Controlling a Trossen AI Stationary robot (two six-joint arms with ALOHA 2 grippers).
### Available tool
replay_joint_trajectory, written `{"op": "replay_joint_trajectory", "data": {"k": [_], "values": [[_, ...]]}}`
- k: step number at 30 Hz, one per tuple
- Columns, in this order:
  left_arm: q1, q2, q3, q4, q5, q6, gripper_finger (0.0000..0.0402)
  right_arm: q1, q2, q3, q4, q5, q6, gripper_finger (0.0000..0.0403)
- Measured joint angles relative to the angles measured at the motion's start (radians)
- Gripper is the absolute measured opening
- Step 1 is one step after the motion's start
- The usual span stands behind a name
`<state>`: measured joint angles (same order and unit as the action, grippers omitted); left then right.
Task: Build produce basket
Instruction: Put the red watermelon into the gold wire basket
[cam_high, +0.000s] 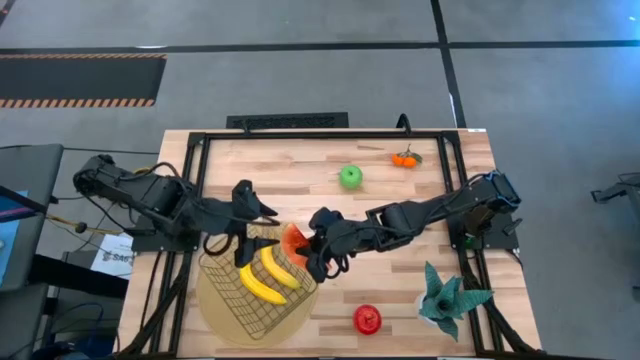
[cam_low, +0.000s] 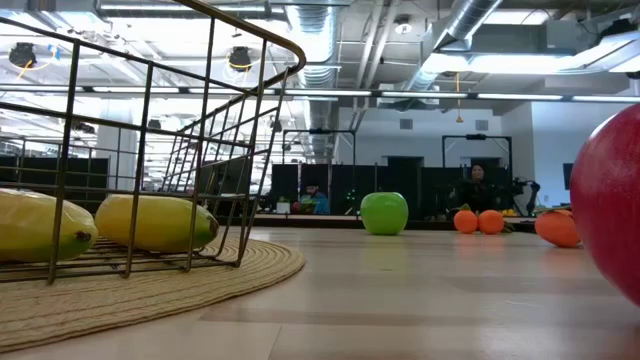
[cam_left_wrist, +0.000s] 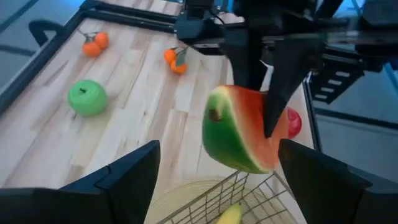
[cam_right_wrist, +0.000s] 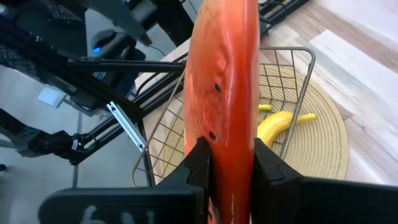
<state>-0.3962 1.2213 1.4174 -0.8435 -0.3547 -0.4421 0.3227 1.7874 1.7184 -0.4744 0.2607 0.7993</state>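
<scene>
Holding: red-orange wedge slice with green rind (cam_high: 293, 240), clamped upright between the fingers of the right claw (cam_high: 318, 252); its flat faces are pinched and its long axis stands roughly vertical in the right wrist view (cam_right_wrist: 225, 93).

Position: the wedge hangs over the rim of the dark thin-wire mesh basket (cam_high: 225, 290), at the basket's 1 o'clock corner in the high view. The basket interior lies toward 7 o'clock from the right claw, but the judged next move is a handover: the open left claw closes in and takes hold of the wedge.

Contents of basket: two yellow bananas (cam_high: 268, 276), lying side by side, long axes running 10 to 4 o'clock, filling the half nearest the wedge. Free floor shows at the 8 o'clock side. The wedge may land on the bananas if dropped at once.

Support: round tan woven mat (cam_high: 215, 318) beneath the basket, on the wooden table (cam_high: 300, 170).

Left claw (cam_high: 240, 215): fingers spread wide, empty, just beside the basket's 11 o'clock edge and near the wedge; in its wrist view the slice (cam_left_wrist: 239, 134) sits between its fingers but farther ahead. Risk judged: crowding of the two claws over one corner.

Remaining produce, all well apart from the basket:
- green apple (cam_high: 350, 177), 1 o'clock.
- small leafy oranges (cam_high: 405, 158), 2 o'clock.
- shiny red round fruit (cam_high: 367, 319), 4 o'clock.

Not produce: teal spiky-leaved plant (cam_high: 447, 297), far at 3 o'clock.
</scene>
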Motion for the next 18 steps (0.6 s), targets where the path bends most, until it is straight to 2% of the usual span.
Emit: {"op": "replay_joint_trajectory", "data": {"k": [4, 10, 14, 18], "values": [[0.035, 0.009, 0.000, 0.000, 0.040, -0.049, 0.0311, 0.013, 0.001, 0.028, -0.010, 0.015, -0.049, 0.0060], [0.070, 0.037, -0.002, 0.095, 0.201, -0.068, 0.0311, 0.018, 0.000, 0.073, -0.020, 0.081, -0.141, 0.0060], [0.080, 0.053, 0.001, 0.170, 0.244, -0.063, 0.0311, 0.018, 0.000, 0.093, -0.019, 0.084, -0.187, 0.0060], [0.090, 0.079, 0.000, 0.226, 0.245, -0.048, 0.0311, 0.014, 0.000, 0.094, -0.025, 0.085, -0.191, 0.0060]]}}
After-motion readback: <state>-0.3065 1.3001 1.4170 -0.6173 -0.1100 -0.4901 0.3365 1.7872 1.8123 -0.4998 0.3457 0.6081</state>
